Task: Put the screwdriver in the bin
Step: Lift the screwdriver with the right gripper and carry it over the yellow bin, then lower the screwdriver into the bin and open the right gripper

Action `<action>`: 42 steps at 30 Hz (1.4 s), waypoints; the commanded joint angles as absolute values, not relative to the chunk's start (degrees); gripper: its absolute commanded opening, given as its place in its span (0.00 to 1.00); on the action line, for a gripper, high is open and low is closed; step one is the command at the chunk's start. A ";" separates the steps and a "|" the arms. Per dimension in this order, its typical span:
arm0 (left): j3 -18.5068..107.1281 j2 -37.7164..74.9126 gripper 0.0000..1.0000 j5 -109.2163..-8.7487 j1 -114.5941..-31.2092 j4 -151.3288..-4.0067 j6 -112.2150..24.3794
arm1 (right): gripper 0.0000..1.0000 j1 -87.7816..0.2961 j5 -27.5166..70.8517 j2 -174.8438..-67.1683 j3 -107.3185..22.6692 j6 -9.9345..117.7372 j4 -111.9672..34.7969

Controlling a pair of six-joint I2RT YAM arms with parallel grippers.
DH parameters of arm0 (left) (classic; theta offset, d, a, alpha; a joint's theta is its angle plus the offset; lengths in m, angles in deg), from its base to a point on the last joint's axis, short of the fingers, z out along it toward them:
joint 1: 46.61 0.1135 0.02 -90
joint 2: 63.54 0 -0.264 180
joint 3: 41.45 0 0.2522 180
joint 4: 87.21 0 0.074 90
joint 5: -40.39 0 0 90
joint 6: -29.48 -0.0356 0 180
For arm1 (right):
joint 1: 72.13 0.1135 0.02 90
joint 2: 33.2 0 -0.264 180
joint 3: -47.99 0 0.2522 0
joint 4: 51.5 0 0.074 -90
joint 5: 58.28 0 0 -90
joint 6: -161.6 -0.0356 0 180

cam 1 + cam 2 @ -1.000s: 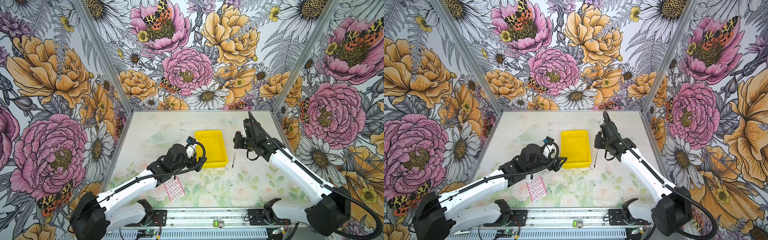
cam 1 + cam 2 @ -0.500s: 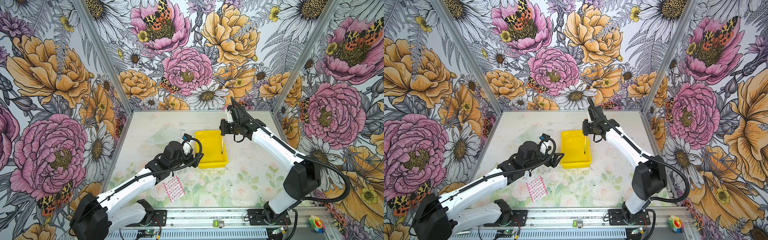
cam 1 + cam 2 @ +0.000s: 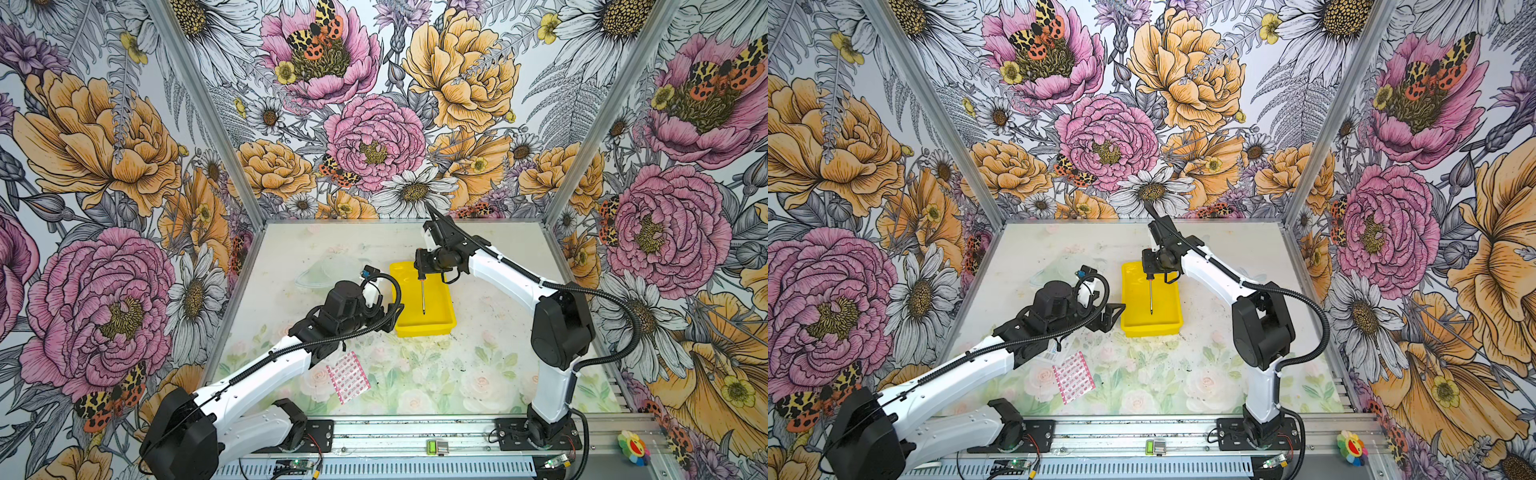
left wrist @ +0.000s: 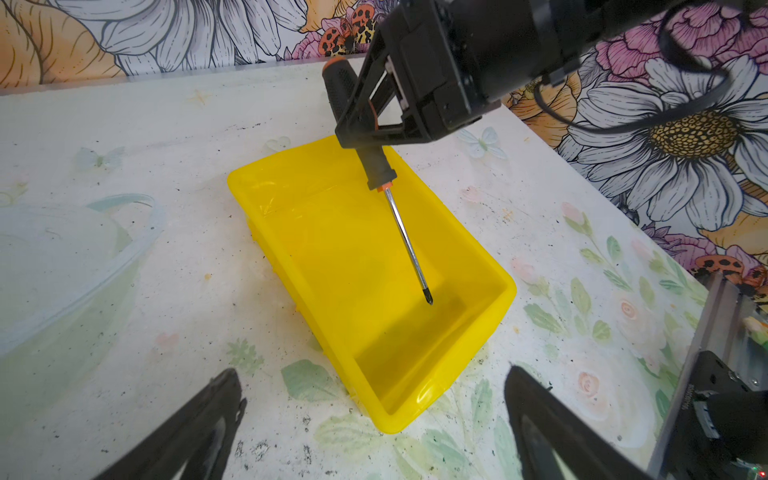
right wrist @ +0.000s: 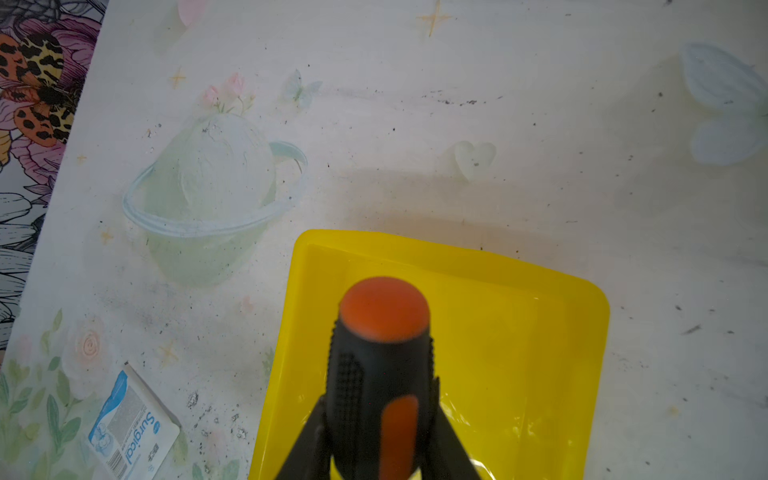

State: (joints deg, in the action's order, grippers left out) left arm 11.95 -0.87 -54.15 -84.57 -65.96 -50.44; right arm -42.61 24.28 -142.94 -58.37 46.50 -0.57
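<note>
My right gripper (image 3: 422,266) (image 3: 1148,269) (image 4: 365,124) (image 5: 380,440) is shut on the orange-and-black handle of the screwdriver (image 3: 422,293) (image 3: 1150,296) (image 4: 407,245) (image 5: 382,353). It holds it over the yellow bin (image 3: 424,330) (image 3: 1150,331) (image 4: 505,291) (image 5: 519,332), with the shaft slanting down into the bin's near half. Whether the tip touches the floor I cannot tell. My left gripper (image 3: 1111,318) (image 4: 372,374) is open and empty, held up near the bin's near left corner.
A pink-patterned packet (image 3: 348,376) (image 3: 1073,376) lies on the mat in front of the left arm. A white and blue surgical packet (image 5: 131,419) lies left of the bin, partly under that arm. Flowered walls close off the left, back and right.
The right gripper has carried the screwdriver from the mat right of the bin, left and back, to above the bin. The left arm has hardly moved.
</note>
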 commanded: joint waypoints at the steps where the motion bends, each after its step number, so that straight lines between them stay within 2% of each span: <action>1: 11.22 -1.10 0.99 -54.27 -83.97 -66.16 -51.12 | 0.00 -42.34 23.73 -144.21 -59.66 45.14 -0.73; 42: 8.35 -4.39 0.99 -52.93 -83.35 -64.96 -50.35 | 0.00 -41.41 26.04 -157.29 -58.08 41.54 -0.84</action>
State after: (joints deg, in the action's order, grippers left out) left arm 9.02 -3.08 -53.91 -83.87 -64.63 -50.42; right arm -41.93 24.56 -155.88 -58.19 42.43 -0.24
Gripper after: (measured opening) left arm 0.986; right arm 0.317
